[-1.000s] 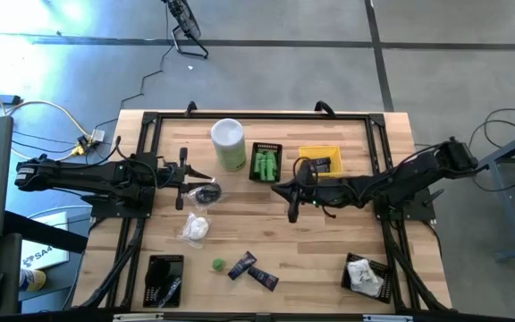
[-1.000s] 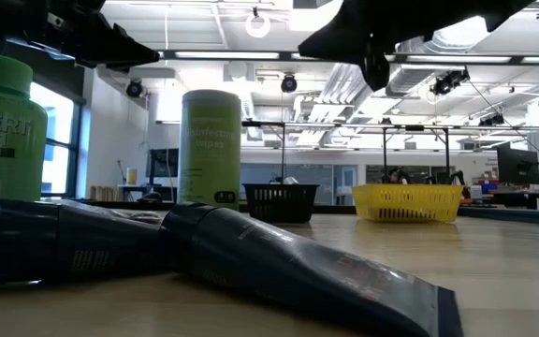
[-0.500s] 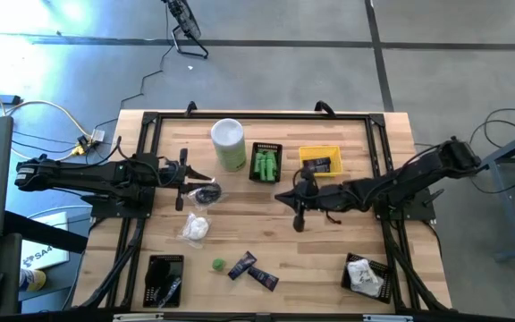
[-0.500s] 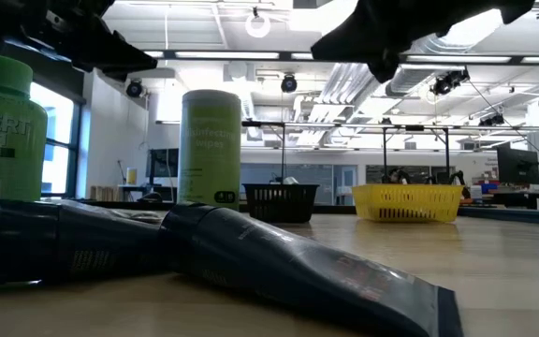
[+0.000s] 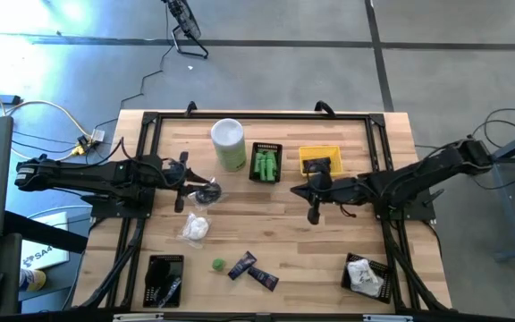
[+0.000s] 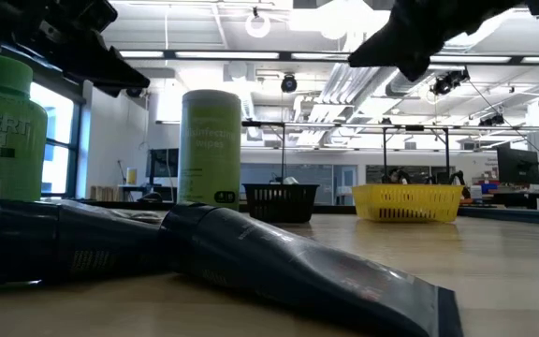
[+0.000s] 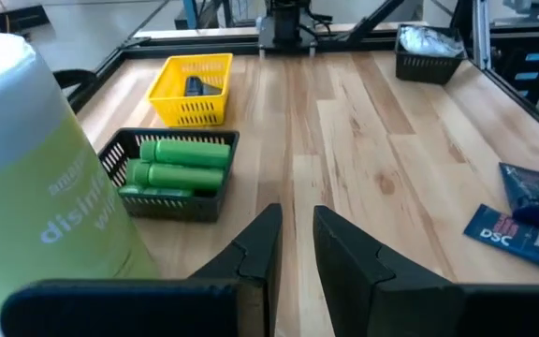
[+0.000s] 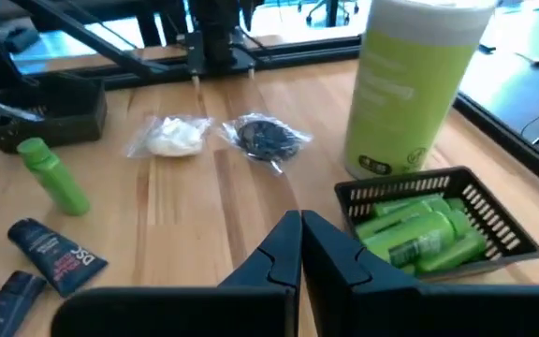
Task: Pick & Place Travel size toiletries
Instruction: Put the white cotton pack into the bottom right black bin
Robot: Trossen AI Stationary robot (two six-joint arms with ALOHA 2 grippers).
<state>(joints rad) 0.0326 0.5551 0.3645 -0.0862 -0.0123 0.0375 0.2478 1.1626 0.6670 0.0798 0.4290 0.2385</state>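
Two dark navy tubes [image 5: 242, 266] [image 5: 263, 278] and a loose green bottle [image 5: 217, 265] lie near the table's near edge. A white soft packet [image 5: 195, 227] and a wrapped dark round piece [image 5: 206, 192] lie left of centre. More green bottles [image 5: 265, 165] fill a black basket. My left gripper [image 5: 200, 180] [image 7: 296, 229] hovers high above the dark round piece, fingers narrowly open, holding nothing. My right gripper [image 5: 296, 190] [image 8: 300, 229] hangs over the table's middle, shut and holding nothing.
The tall white-and-green canister [image 5: 228, 143] stands close by my left gripper. A yellow basket [image 5: 319, 152] holds a dark item. A black basket [image 5: 164, 280] sits at the near left. Another black basket [image 5: 365, 274], with white packets, sits at the near right. Bare wood lies between the arms.
My right gripper has drawn back toward the table's right edge, from beside the black basket of bottles to beside the yellow basket, staying shut. In the low view the left arm's end sinks slightly. No object has moved.
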